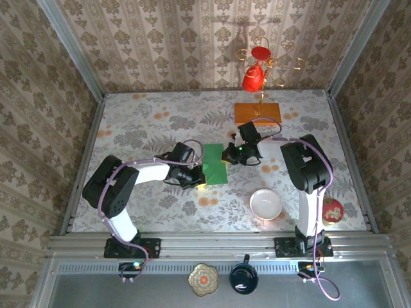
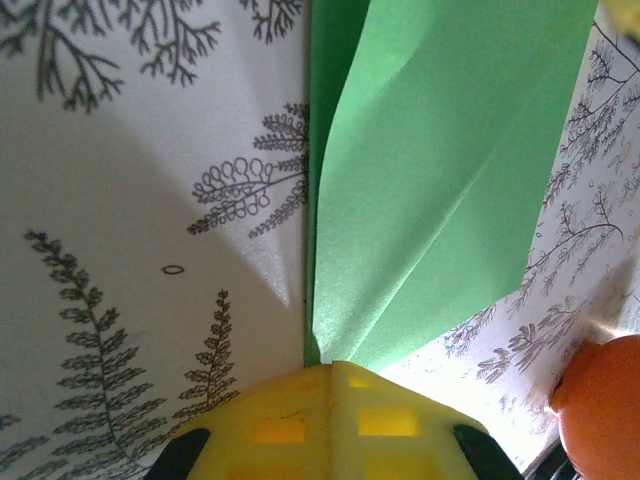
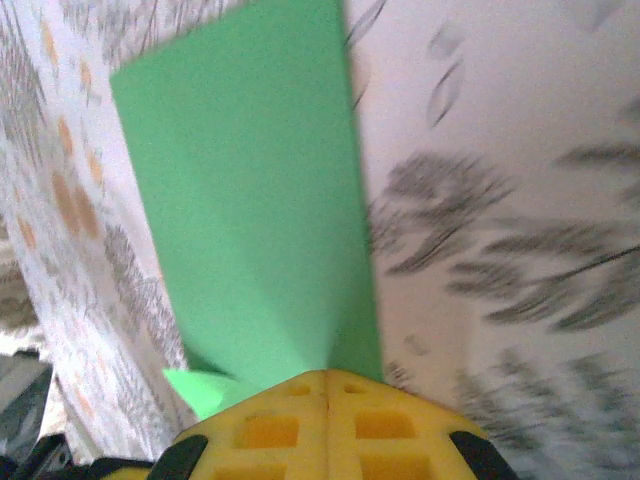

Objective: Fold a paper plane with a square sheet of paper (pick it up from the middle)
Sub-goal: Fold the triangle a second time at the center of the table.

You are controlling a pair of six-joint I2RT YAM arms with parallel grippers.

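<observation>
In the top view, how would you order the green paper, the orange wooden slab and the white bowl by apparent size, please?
Flat bright green paper and orange rectangular wooden slab: too alike to rank.
Smallest: round white bowl.

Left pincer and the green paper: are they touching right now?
Touching. The left wrist view shows the shut left pincer clamped on the folded edge of the green paper, which runs straight into its closed tips with no gap.
</observation>
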